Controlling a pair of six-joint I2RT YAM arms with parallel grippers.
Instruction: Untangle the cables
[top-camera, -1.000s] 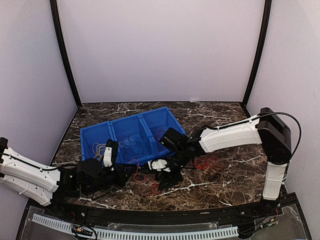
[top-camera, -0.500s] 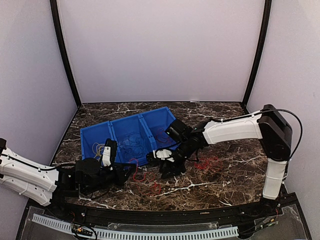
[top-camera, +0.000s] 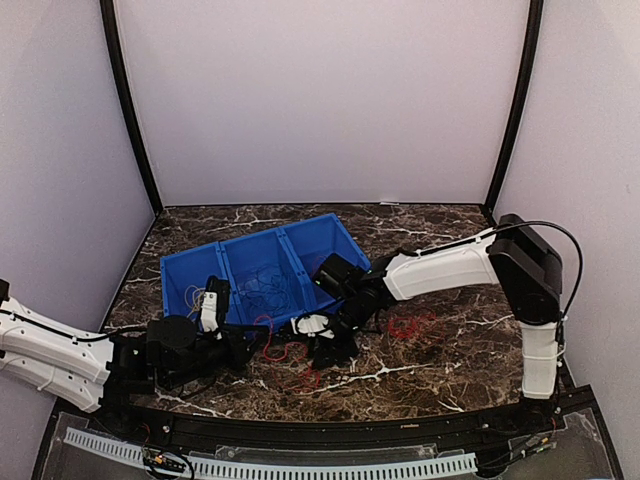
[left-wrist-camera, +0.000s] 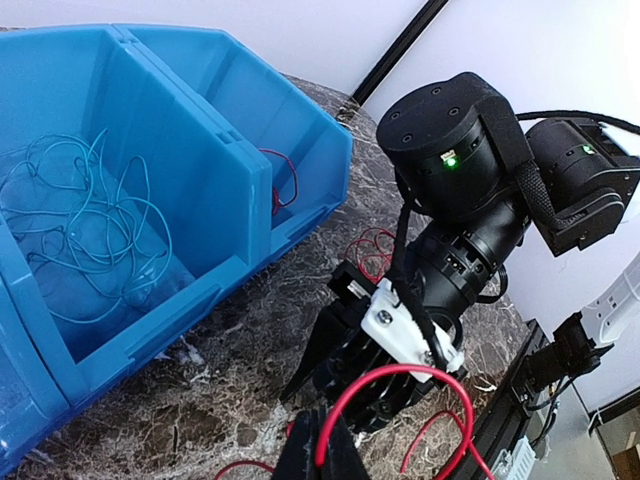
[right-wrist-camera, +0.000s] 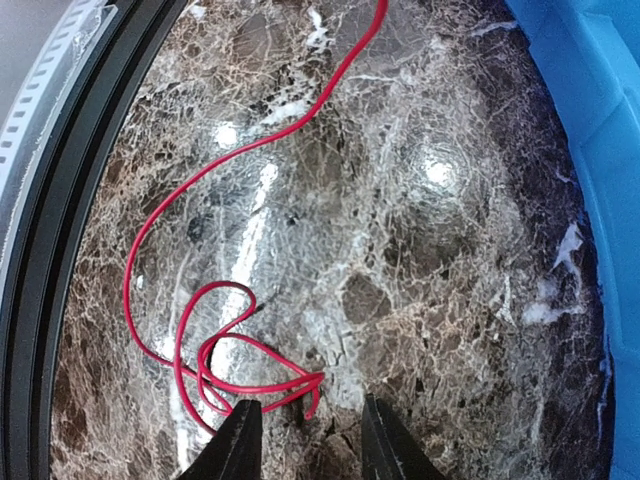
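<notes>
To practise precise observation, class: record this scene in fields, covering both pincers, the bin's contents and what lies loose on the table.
left pincer: shut on a red cable
right pincer: open, low over the table, red loops at its fingertips
blue bin: three compartments, left to right from above: yellow cable, blue cable, red wire
loose on table: separate red bunch beside the right arm
</notes>
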